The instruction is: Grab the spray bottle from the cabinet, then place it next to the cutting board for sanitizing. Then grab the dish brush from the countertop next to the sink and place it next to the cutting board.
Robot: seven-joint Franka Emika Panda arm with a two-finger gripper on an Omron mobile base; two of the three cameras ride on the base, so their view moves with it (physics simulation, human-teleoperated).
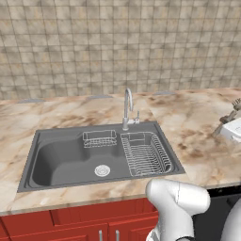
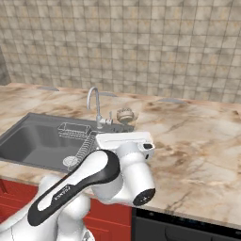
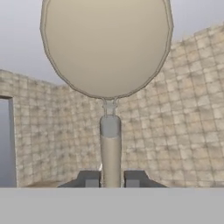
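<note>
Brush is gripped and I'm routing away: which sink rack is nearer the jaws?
The large rack filling the sink's right end, toward the jaws. The small rack hangs at the back rim, left of the tap.

Dish brush (image 3: 110, 148) handle clamped between the two dark fingertips (image 3: 90, 179), round beige head above, tiled wall (image 3: 188, 109) behind

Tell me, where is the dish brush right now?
The dish brush is held in the shut tool, handle between its tips, round head pointing toward the tiled wall; in the right base view it pokes up by the tap.
</note>
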